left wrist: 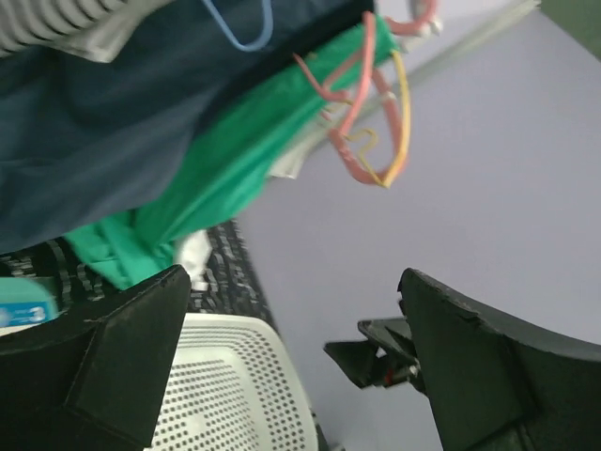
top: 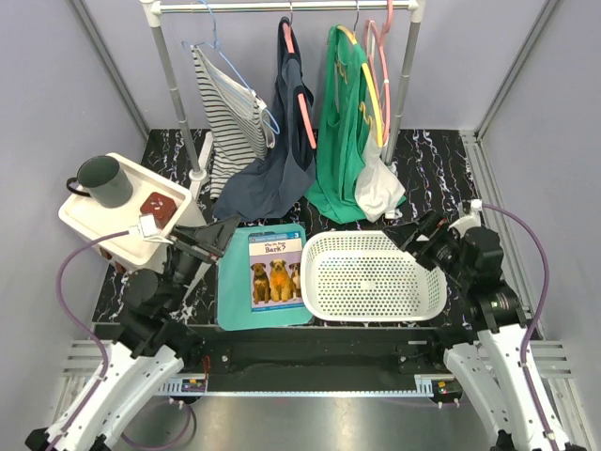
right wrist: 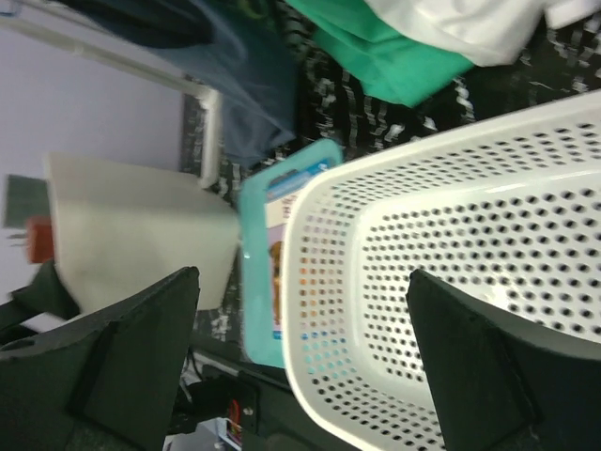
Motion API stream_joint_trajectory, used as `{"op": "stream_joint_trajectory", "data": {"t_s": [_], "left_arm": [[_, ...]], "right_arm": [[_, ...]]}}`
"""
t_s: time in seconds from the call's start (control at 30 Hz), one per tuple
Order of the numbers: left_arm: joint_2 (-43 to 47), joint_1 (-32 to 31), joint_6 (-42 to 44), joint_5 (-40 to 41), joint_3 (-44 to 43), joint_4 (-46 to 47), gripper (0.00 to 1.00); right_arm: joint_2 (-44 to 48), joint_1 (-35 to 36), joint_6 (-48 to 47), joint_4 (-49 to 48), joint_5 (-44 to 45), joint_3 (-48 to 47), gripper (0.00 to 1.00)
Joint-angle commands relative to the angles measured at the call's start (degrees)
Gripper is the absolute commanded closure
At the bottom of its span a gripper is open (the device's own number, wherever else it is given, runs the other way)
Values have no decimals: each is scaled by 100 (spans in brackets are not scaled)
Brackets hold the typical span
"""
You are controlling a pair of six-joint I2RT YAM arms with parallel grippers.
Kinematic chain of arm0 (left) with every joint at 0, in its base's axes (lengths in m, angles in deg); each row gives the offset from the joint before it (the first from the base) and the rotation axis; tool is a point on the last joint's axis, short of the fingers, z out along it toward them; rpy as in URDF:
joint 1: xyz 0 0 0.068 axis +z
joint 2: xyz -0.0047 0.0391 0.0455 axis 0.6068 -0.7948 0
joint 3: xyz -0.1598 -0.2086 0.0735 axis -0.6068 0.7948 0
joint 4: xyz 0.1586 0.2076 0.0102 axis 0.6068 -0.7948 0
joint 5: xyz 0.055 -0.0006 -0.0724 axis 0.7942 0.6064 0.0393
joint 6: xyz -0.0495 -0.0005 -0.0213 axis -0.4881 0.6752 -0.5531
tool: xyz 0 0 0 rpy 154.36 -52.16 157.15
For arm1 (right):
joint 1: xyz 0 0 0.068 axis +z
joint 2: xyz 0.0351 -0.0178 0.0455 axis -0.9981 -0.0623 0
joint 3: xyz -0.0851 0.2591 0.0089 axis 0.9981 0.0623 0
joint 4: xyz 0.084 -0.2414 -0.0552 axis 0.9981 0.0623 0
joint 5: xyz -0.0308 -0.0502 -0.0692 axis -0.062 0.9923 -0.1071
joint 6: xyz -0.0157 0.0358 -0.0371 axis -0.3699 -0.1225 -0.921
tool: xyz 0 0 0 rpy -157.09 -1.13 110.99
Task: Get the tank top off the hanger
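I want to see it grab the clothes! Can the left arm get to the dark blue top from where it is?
Probably yes. The left pincer is open and points at the dark blue top, whose hem hangs just beyond it. Nothing seems to stand between them.

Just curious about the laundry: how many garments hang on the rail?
4: black-and-white striped fabric top at left, navy fabric top mid-rail, green fabric top beside it, white cloth garment lowest, rightmost. More may be hidden.

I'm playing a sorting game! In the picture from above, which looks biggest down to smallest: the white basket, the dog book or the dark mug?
1. white basket, clearly biggest
2. dog book
3. dark mug, smallest
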Motion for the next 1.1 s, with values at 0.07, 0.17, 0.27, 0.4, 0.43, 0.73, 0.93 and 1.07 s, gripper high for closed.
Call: {"op": "stream_joint_trajectory", "data": {"t_s": [0.07,0.17,0.27,0.4,0.43,0.73,0.93,1.07], "left_arm": [[-297,0,564,628,-801,-1837,1],[-87,0,1312,-348,-862,-1934,1],[308,0,1313,-718,-705,-1916,1],[792,0,1418,-973,-634,-1907,1],[801,9,1479,-1044,-677,-1934,1],[11,0,1568,-2449,-1161,-2461,1],[-60,0,1892,-2758,-1240,-2689,1],[-34,0,1998,-2855,-1442,-2830,1]], "right_arm": [[-717,-27,-1140,1319,602,-700,0],[-875,-27,-1448,1329,532,-876,0],[-990,-27,-1790,1241,409,-1069,0],[-1306,-27,-2195,1241,243,-1482,0],[-1480,-27,-2256,1241,207,-1709,0],[-2896,-27,-2704,1293,803,-4266,4],[-3775,-27,-2889,1267,1419,-5989,21],[-4574,-18,-2864,1206,1088,-6921,21]]}}
